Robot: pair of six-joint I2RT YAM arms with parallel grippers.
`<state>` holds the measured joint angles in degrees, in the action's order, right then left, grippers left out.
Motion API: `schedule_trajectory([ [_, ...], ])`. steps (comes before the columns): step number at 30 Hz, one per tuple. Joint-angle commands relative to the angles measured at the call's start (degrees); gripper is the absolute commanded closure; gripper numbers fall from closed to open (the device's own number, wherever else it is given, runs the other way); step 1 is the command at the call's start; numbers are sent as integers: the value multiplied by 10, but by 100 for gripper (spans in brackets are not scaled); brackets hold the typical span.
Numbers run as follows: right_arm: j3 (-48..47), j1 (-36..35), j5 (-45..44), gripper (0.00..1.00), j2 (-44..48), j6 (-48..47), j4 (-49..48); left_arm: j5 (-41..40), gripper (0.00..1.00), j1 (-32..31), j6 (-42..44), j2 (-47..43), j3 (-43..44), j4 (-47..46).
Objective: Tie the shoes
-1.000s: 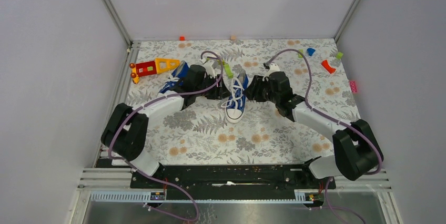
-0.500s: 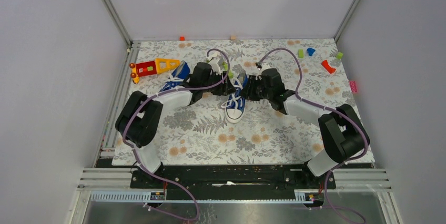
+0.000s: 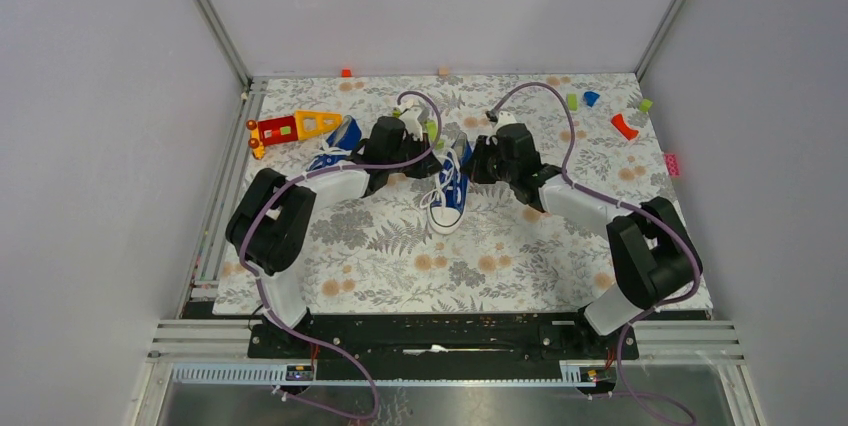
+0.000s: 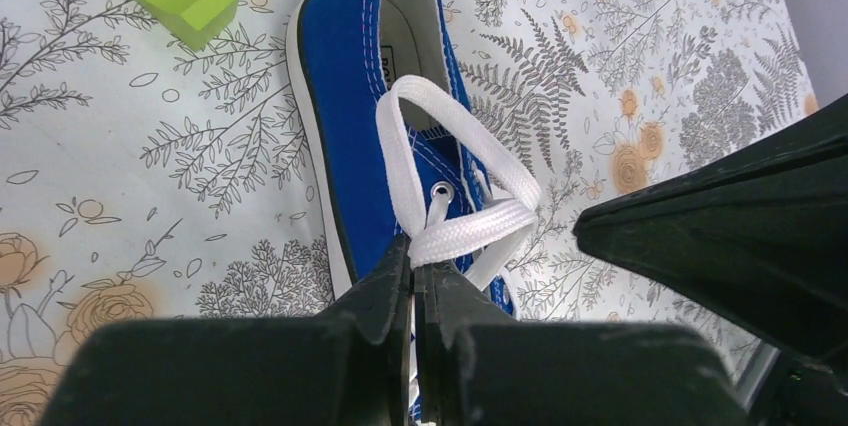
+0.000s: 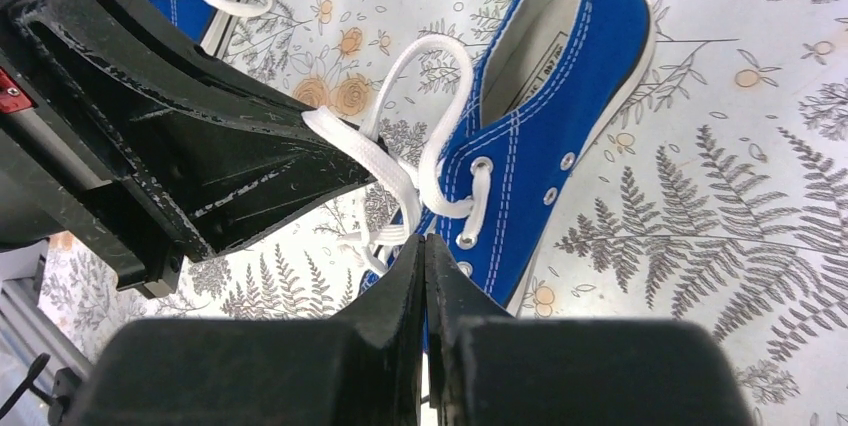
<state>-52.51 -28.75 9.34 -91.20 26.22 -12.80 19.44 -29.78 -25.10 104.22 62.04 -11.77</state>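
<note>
So, mid-knot: left gripper jaws clamp the lace [image 4: 470,231] of the shoe [image 4: 345,76], loop [image 4: 398,136] just past them. Next, open the right gripper and grab the lace with it too.

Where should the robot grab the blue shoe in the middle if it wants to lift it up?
Probably the heel end of the shoe: it sits sole down, opening facing up, so one finger can drop inside and pinch the back wall from above. Its toe is rounded, and the laces are floppy.
</note>
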Motion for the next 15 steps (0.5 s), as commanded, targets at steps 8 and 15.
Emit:
schedule_trajectory([
  [8,56,9,55,64,75,1,-60,17,100,2,72,-74,-29,-21],
  [15,96,1,98,59,44,63,-167,55,100,2,30,-106,-52,-39],
])
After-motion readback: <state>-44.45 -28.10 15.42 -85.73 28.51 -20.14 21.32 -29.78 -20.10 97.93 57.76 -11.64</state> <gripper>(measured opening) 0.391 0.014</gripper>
